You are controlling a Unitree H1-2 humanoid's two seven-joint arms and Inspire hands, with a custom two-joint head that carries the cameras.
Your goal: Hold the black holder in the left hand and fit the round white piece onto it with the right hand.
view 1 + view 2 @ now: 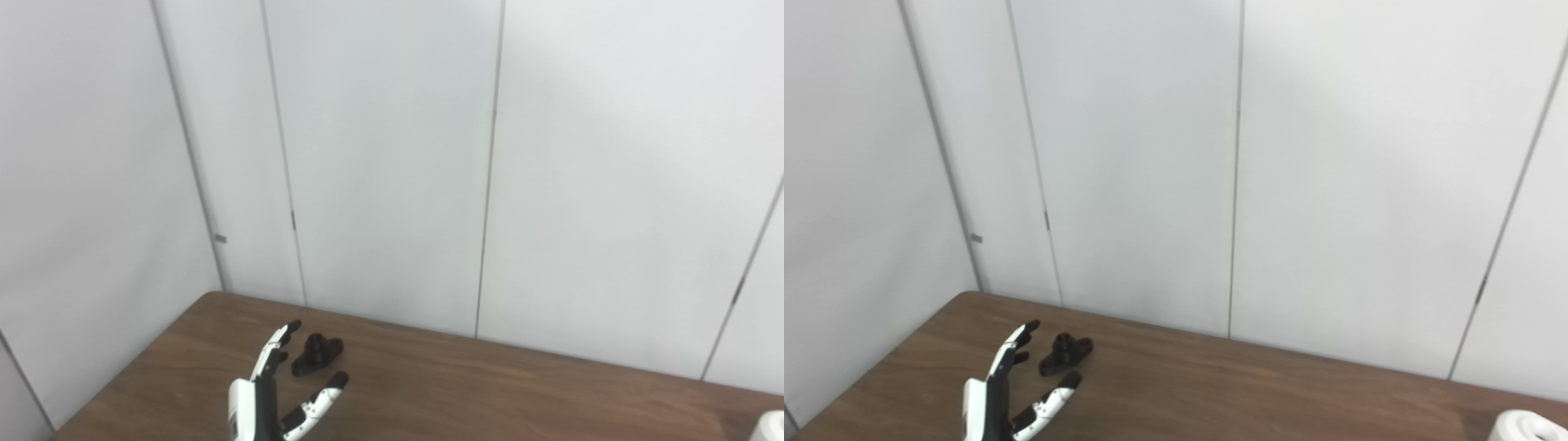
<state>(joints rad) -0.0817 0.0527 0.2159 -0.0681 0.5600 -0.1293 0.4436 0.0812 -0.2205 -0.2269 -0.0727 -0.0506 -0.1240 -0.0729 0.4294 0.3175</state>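
Observation:
The black holder (317,354) lies flat on the brown table, a small part with a raised round boss, left of the middle. My left hand (269,392) rises from the bottom edge just in front of it, open, its fingers spread to the holder's left and its thumb in front; it does not touch the holder. The round white piece (1528,427) shows only as a cut-off edge at the bottom right corner of the table. My right hand is out of both views.
The brown wooden table (490,392) fills the lower part of the picture, with its rounded far left corner (211,297) near the wall. White wall panels (392,159) stand close behind it.

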